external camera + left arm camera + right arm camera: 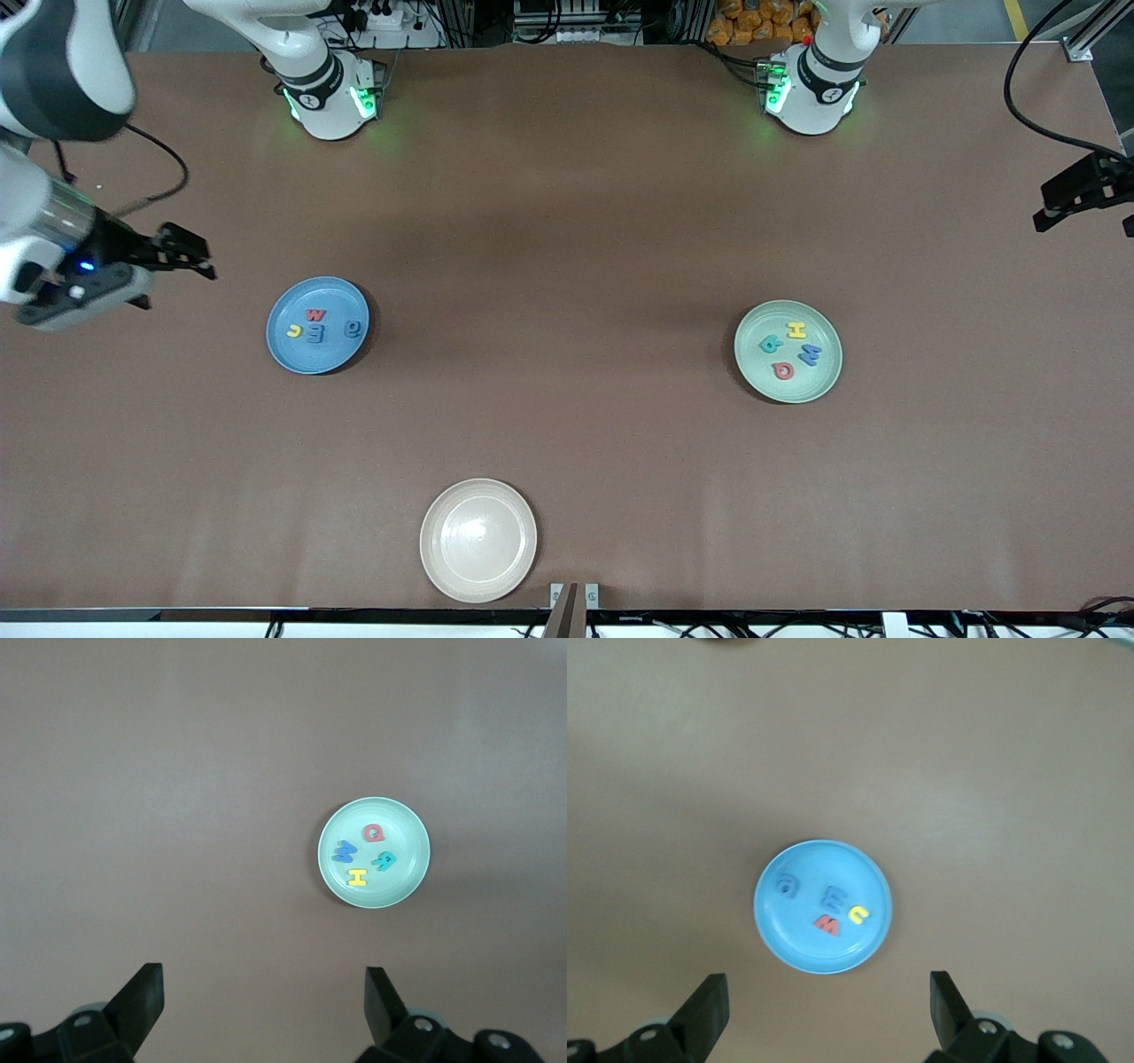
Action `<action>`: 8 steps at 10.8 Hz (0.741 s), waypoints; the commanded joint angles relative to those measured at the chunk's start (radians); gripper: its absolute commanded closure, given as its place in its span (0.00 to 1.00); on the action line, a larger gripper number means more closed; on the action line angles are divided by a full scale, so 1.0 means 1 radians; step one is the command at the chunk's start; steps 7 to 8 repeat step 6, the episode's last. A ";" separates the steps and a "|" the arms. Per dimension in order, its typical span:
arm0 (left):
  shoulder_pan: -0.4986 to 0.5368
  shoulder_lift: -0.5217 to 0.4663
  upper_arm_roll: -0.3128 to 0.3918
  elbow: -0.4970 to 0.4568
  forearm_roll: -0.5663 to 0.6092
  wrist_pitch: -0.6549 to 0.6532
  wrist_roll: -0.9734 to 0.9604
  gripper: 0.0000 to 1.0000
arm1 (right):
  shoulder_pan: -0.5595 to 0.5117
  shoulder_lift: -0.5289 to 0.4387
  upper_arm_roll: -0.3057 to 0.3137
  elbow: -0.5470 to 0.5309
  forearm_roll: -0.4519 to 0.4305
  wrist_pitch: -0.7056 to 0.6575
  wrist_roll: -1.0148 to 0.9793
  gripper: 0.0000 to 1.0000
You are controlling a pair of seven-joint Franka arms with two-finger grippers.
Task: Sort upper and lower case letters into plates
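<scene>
Plainly, little is left to go wrong, since all eight letters already lie in plates; the blue plate (317, 325) toward the right arm's end of the bench (567, 221) holds four: a red-pink w (315, 315), a yellow c (294, 331), a blue one (316, 333) that I cannot read for sure, and another blue one (353, 330) near the rim; the pale green plate (788, 351) toward the left arm's end holds a yellow H (797, 330), a teal R (771, 344), a blue W (810, 355) and a red-pink Q (783, 370).

The main risk, as I judge it, is a wrong sort going unnoticed; w and c look alike in both cases, so the tiny shapes are easily misjudged. A second risk is a needless reach nudging a plate or flicking a flat letter out.

The right claw (188, 251) hangs above bare bench at its own end, its jaws spread wide in the right wrist view and holding nothing; the left claw (1076, 190) waits over the bench's edge at its end, likewise wide apart and empty.

A cream-beige plate (478, 540) sits bare, nearest the front camera, well apart from both others; nothing stands between the claws and the plates.
</scene>
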 commanded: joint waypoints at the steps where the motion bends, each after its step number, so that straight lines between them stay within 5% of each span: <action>1: 0.005 -0.012 -0.006 -0.012 -0.018 -0.010 -0.015 0.00 | -0.014 -0.023 -0.025 0.052 0.005 -0.021 -0.016 0.00; 8: 0.005 -0.015 -0.006 -0.012 -0.018 -0.027 -0.011 0.00 | 0.005 -0.020 -0.006 0.109 -0.017 -0.067 0.019 0.00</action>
